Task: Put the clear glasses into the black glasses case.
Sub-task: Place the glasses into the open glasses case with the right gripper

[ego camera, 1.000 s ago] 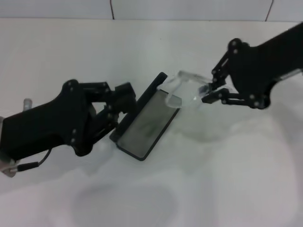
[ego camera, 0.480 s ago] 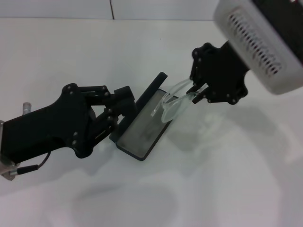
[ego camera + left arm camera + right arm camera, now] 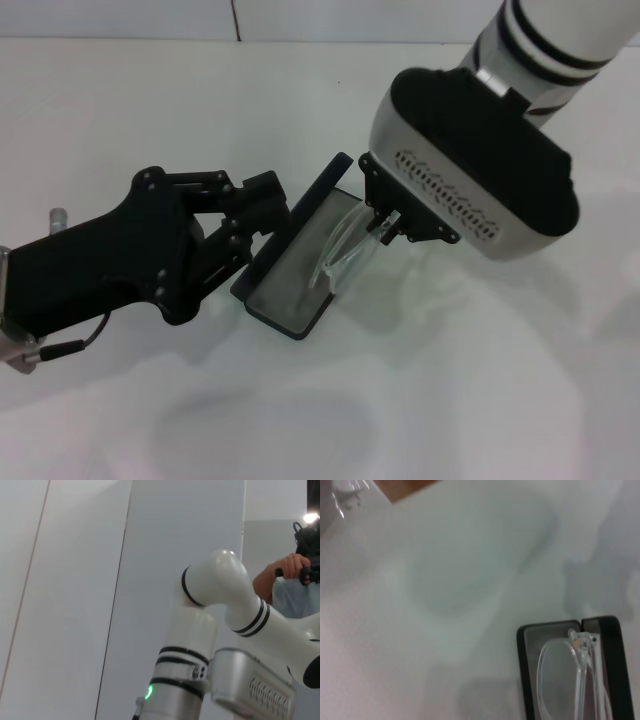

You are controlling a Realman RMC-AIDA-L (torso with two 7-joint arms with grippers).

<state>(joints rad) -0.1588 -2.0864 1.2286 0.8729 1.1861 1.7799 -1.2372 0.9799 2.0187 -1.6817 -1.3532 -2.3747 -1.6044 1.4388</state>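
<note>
The black glasses case (image 3: 290, 285) lies open on the white table, grey lining up, with its lid (image 3: 318, 190) raised on the far left side. My left gripper (image 3: 262, 215) is shut in the air, well clear of the case. The clear glasses (image 3: 342, 248) hang tilted over the far end of the open tray, held at one end by my right gripper (image 3: 388, 222), whose fingers are mostly hidden under the wrist housing. The right wrist view looks down on the case (image 3: 522, 670) with the glasses (image 3: 560, 680) just above its lining. Whether they touch the lining I cannot tell.
White table (image 3: 480, 400) all around the case. A small metal part (image 3: 58, 216) shows at the far left behind my left arm. The left wrist view shows only my right arm (image 3: 220, 630), a wall and a person's hand (image 3: 280, 575) behind.
My right arm has swung in from the right and lowered the glasses from beside the case to over its open tray. The left gripper and case have stayed in place.
</note>
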